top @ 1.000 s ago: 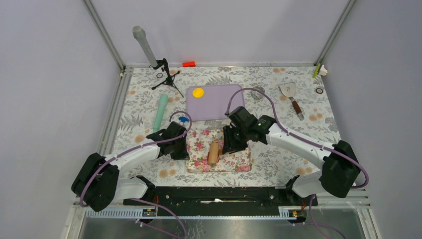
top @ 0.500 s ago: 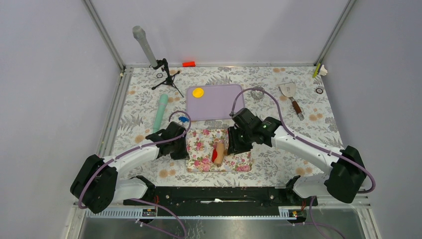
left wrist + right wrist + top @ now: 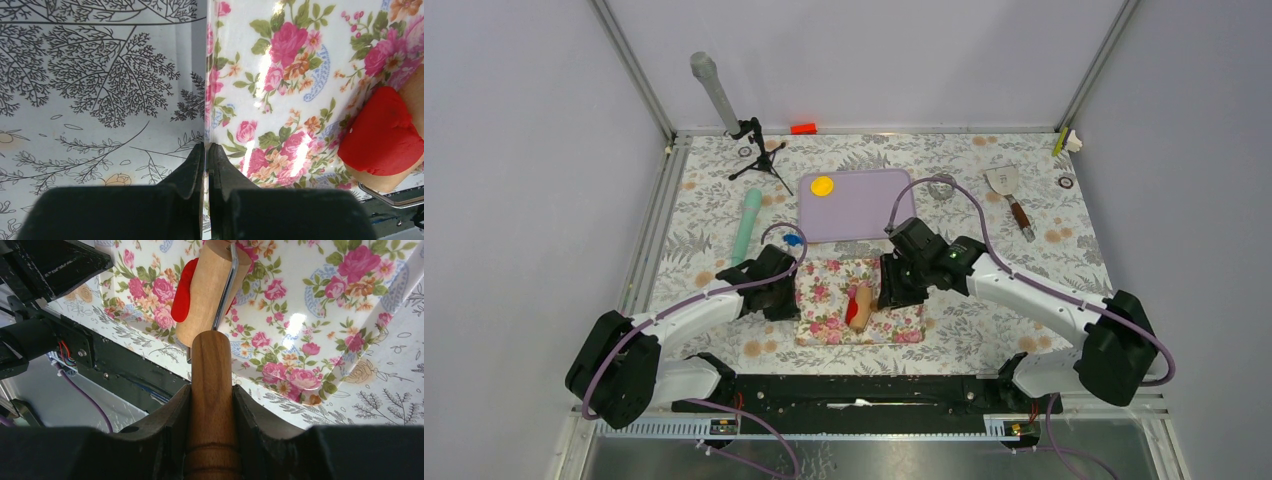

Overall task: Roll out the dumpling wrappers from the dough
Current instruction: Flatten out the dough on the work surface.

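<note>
The red dough [image 3: 852,311] lies on the floral mat [image 3: 824,305], pressed against the side of the wooden roller's drum [image 3: 863,297]. In the right wrist view the dough [image 3: 184,290] clings to the drum [image 3: 212,287], and my right gripper [image 3: 212,388] is shut on the roller's wooden handle. My left gripper [image 3: 205,146] is shut on the mat's left edge, with the dough [image 3: 381,134] off to its right. A yellow dumpling wrapper [image 3: 822,186] rests on the purple board [image 3: 869,205]. From above, my left gripper [image 3: 792,295] and right gripper [image 3: 887,289] flank the mat.
A green pestle [image 3: 746,226] lies left of the board, and a small tripod [image 3: 760,155] stands behind it. A spatula [image 3: 1010,194] is at the back right. A red-orange block [image 3: 803,128] sits at the back edge. A blue bit [image 3: 794,240] lies near the left arm.
The right gripper has swung the roller on the mat, and the red dough now shows at the drum's left side. The mat has shifted slightly left. The left gripper has stayed in place.
</note>
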`<state>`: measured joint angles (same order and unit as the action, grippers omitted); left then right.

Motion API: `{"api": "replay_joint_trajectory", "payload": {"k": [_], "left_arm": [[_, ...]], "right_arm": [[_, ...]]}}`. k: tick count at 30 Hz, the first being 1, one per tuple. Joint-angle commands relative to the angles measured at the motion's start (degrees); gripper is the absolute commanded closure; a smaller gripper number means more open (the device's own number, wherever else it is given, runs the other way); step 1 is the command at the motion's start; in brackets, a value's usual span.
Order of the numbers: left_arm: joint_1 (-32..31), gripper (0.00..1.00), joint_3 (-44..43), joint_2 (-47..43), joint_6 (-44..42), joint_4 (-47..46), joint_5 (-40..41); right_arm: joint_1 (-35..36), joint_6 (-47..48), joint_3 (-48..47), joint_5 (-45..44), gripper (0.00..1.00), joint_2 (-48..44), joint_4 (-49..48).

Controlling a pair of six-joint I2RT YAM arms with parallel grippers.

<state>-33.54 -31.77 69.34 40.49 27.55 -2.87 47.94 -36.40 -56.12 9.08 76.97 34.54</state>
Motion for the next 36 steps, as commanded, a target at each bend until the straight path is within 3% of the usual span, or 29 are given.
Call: {"api": "replay_joint_trajectory", "payload": {"k": [1,15,36], "left_arm": [[0.0,1.00,-1.0,-2.5,0.0,-2.9,-0.1],[0.0,1.00,-1.4,-2.0,0.7,-3.2,-1.7],[0.9,1.00,0.8,-3.2,1.9,-3.8,-2.4]], "right_arm": [[0.1,0.5,1.8,-5.0,1.00,5.9,2.4],[0.1,1.7,3.2,-3.0,1.00,13.2,0.1],[-3.2,0.2,5.8,-8.2,1.00,0.3,11.7]]}}
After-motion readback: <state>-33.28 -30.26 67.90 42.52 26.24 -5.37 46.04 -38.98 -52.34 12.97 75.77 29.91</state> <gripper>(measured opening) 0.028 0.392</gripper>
